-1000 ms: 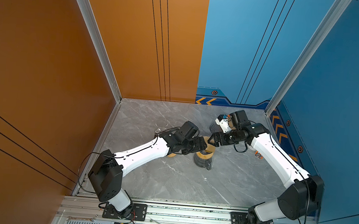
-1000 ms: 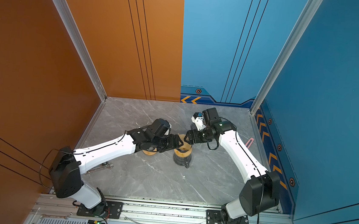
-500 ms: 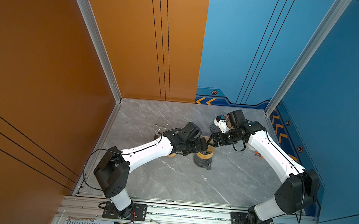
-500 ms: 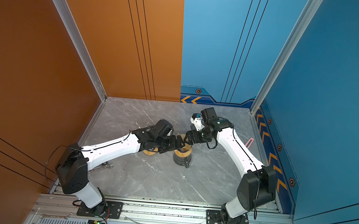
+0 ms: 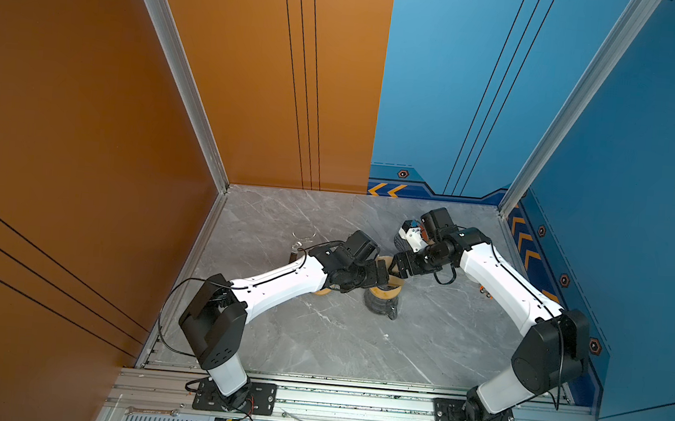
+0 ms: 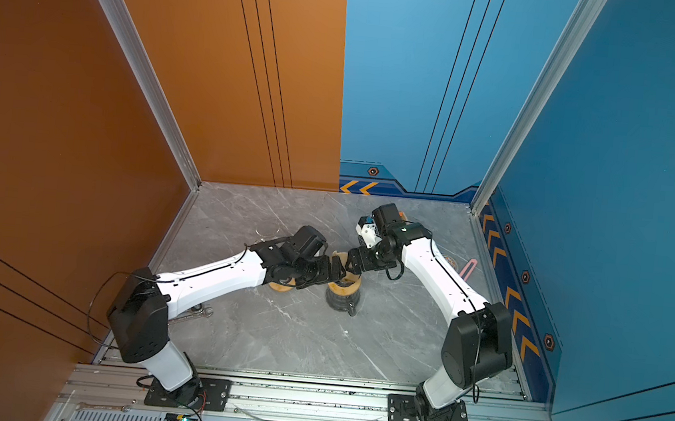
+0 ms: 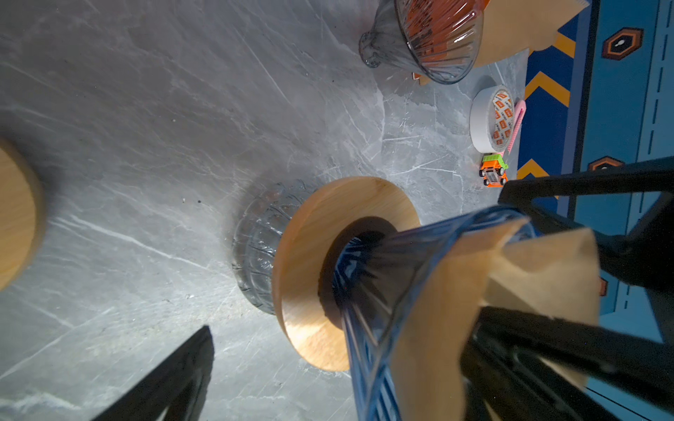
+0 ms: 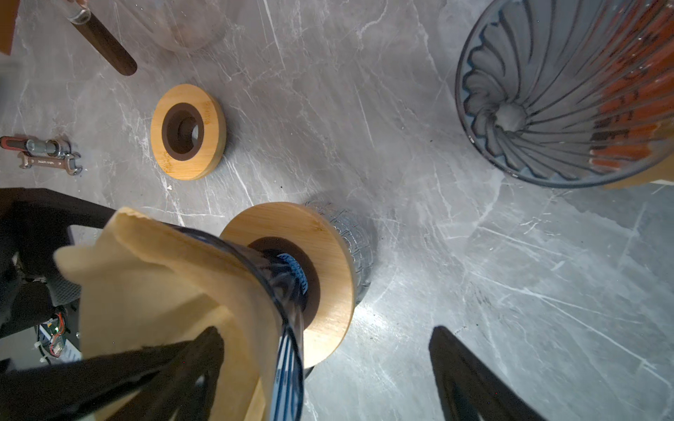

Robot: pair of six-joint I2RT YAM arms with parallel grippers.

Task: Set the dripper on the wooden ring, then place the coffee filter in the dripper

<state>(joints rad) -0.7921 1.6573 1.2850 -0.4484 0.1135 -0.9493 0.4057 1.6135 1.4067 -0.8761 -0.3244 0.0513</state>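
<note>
Since the earlier frames the left gripper (image 5: 382, 276) has widened its jaws; it and the right gripper (image 5: 397, 267) both stand spread, meeting above the tan paper coffee filter (image 7: 547, 269). That filter sits, crumpled, inside the blue-tinted ribbed glass dripper (image 7: 401, 284), seated in a round wooden collar (image 7: 328, 226) on a ribbed glass server (image 7: 251, 248).

a grey marble-patterned table (image 5: 316, 343) sits boxed in by orange panels (image 5: 85, 114) on the left and blue panels (image 5: 644, 163) on the right, aluminium posts (image 5: 178, 68) at the far corners.
</note>
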